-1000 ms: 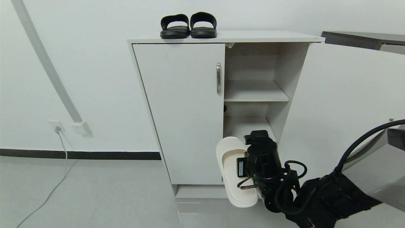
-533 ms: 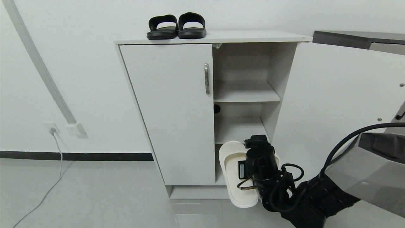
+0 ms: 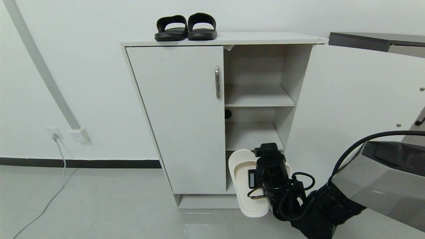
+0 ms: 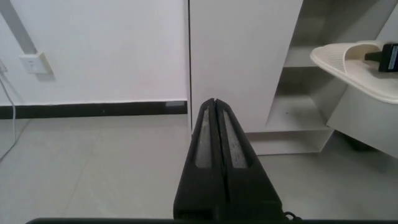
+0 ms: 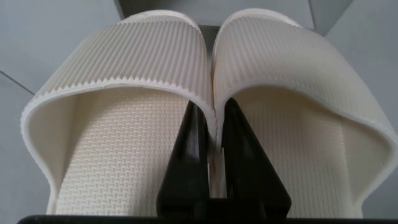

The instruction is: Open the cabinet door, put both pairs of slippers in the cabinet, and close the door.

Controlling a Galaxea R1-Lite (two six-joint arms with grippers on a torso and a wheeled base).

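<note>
The white cabinet (image 3: 265, 38) stands against the wall with its right door (image 3: 348, 99) swung wide and its left door (image 3: 179, 119) shut. The black slippers (image 3: 186, 28) sit side by side on its top, near the left end. The white slippers (image 3: 244, 179) hang just before the opening of the bottom compartment, their inner straps pinched together by the right gripper (image 5: 211, 118). The left gripper (image 4: 214, 106) is well above the floor, fingers pressed together on nothing
</note>
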